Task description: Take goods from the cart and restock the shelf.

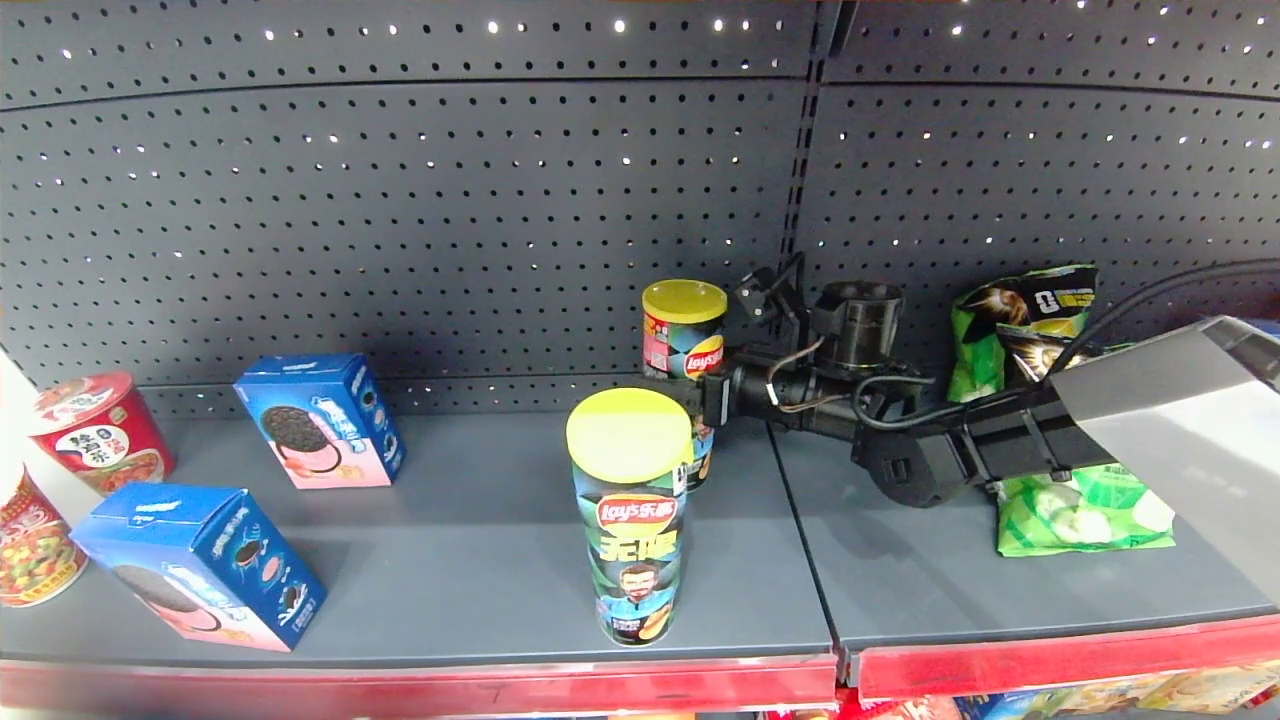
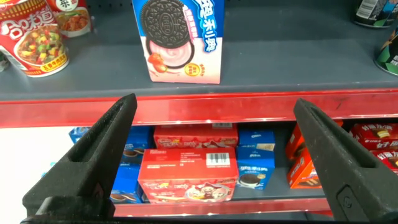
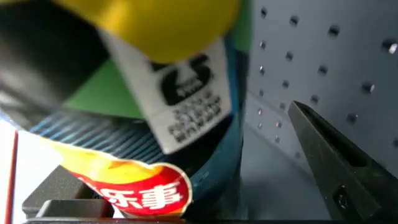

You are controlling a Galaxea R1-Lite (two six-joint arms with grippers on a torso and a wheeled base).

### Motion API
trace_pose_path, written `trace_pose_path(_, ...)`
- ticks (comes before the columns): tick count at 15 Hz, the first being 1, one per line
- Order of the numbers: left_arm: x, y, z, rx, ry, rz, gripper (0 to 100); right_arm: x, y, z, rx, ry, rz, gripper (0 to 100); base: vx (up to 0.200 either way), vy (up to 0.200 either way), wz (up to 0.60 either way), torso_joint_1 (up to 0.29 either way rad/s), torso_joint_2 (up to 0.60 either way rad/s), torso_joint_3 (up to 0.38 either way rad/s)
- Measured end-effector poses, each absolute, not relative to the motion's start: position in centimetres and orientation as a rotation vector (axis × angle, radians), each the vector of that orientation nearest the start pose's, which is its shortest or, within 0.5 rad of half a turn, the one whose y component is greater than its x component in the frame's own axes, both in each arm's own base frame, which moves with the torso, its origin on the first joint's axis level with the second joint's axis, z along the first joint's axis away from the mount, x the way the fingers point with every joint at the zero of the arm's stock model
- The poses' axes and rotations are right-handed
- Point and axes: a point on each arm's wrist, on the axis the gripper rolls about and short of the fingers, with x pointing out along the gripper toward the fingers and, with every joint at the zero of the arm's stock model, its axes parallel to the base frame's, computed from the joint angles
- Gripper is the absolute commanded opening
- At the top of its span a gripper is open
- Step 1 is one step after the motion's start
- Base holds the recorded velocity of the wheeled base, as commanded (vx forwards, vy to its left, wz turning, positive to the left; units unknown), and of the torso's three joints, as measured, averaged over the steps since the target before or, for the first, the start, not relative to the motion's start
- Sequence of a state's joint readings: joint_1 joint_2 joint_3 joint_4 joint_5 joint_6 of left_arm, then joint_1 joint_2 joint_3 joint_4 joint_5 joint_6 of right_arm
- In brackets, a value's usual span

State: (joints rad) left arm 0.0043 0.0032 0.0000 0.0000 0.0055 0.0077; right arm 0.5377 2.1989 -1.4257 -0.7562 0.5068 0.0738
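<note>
Two yellow-lidded chip cans stand on the grey shelf [image 1: 480, 560]. One can [image 1: 636, 520] is near the front edge and the other [image 1: 684, 335] is behind it, close to the pegboard. My right gripper [image 1: 705, 400] comes in from the right at the rear can's side. In the right wrist view that can [image 3: 161, 93] sits between the open fingers, with a gap between it and one finger [image 3: 336, 168]. My left gripper [image 2: 211, 155] hangs wide open and holds nothing, in front of the shelf's red front edge [image 2: 249, 102].
Two blue cookie boxes [image 1: 320, 420] [image 1: 200, 565] and two red noodle cups [image 1: 98, 430] [image 1: 30, 545] fill the shelf's left side. Green snack bags [image 1: 1030, 320] [image 1: 1085, 510] lie at the right. Bare shelf lies between the boxes and the cans. The lower shelf holds red and blue boxes [image 2: 189, 171].
</note>
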Motion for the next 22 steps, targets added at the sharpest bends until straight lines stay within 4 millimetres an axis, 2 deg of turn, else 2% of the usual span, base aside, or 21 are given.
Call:
trace_pose_path(2, -2.3, 0.0, 7.6, 0.008, 0.003, 0.01, 100, 37.6, 23.5, 17.2, 0.065, 0.082, 1.04, 100, 0.0, 0.0, 0.0, 0.0, 0.0, 0.0)
trace_pose_path(8, -2.3, 0.0, 7.6, 0.008, 0.003, 0.009, 100, 35.1, 19.4, 17.3, 0.059, 0.15, 0.986, 100, 0.0, 0.0, 0.0, 0.0, 0.0, 0.0)
trace_pose_path(12, -2.3, 0.0, 7.6, 0.008, 0.003, 0.009, 100, 32.2, 17.3, 17.7, 0.06, 0.187, 0.969, 100, 0.0, 0.0, 0.0, 0.0, 0.0, 0.0)
trace_pose_path(16, -2.3, 0.0, 7.6, 0.008, 0.004, 0.009, 100, 29.7, 15.3, 19.6, 0.055, 0.148, 0.863, 100, 0.0, 0.0, 0.0, 0.0, 0.0, 0.0)
trace_pose_path(19, -2.3, 0.0, 7.6, 0.008, 0.003, 0.01, 100, 26.9, 13.3, 21.1, 0.05, 0.115, 0.717, 100, 0.0, 0.0, 0.0, 0.0, 0.0, 0.0)
trace_pose_path(22, -2.3, 0.0, 7.6, 0.008, 0.003, 0.01, 100, 23.0, 9.9, 22.6, 0.031, 0.074, 0.632, 100, 0.0, 0.0, 0.0, 0.0, 0.0, 0.0)
